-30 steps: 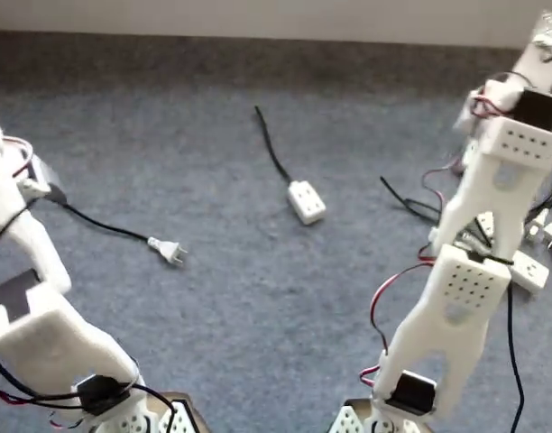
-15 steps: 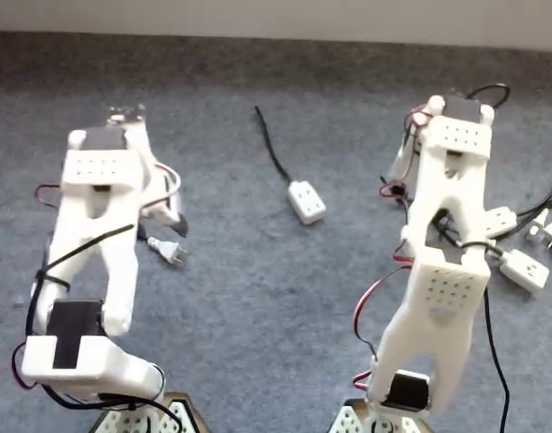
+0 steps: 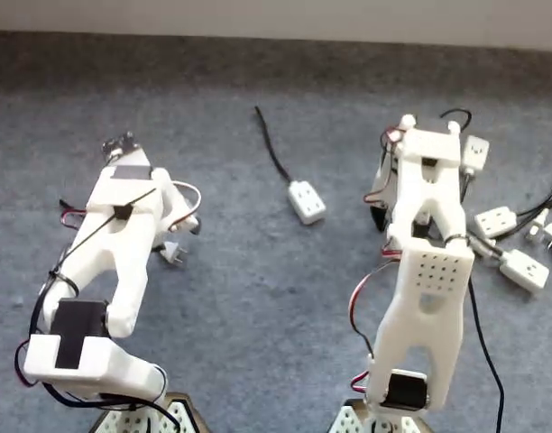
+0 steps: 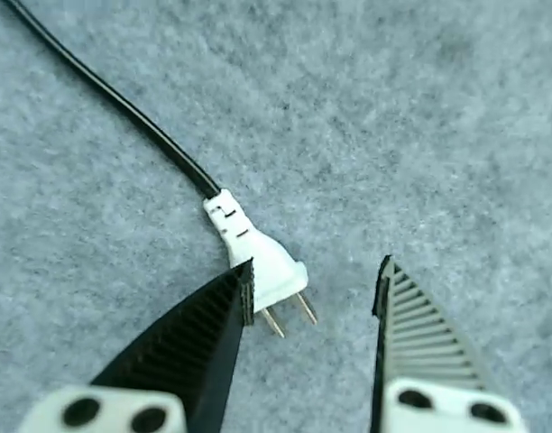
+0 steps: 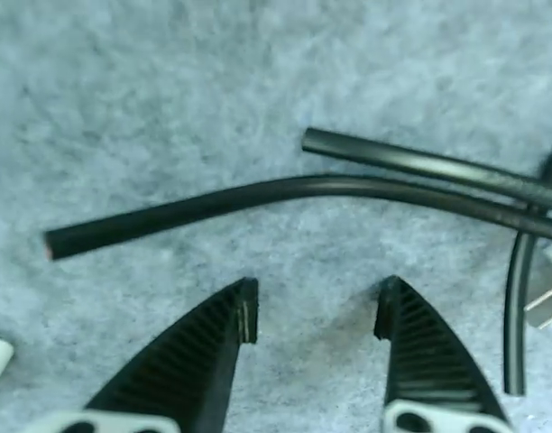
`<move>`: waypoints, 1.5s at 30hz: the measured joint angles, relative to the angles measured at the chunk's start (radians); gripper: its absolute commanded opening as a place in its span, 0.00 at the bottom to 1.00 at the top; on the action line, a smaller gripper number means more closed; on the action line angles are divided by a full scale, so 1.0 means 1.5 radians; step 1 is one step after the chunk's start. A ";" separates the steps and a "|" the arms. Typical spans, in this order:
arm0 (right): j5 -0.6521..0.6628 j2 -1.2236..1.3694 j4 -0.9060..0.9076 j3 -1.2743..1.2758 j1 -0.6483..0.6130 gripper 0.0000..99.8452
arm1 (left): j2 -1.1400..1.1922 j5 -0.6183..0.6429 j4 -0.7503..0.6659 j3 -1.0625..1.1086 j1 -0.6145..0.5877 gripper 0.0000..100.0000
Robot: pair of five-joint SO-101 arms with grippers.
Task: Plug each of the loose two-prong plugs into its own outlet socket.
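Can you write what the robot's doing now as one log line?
left pincer: open, above plug | right pincer: open, above black cables | middle socket: no plug in it

white perforated arms (image 3: 434, 298), black ribbed fingers (image 4: 190, 356), red and black wires (image 3: 354, 311)

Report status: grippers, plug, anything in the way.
Left gripper open, straddling white two-prong plug, not gripped. Right gripper open over black cables. Nothing on the plug.
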 measured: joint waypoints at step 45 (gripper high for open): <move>0.000 0.002 0.000 0.000 -0.009 0.22 | -0.024 -0.021 -0.046 0.091 -0.063 0.04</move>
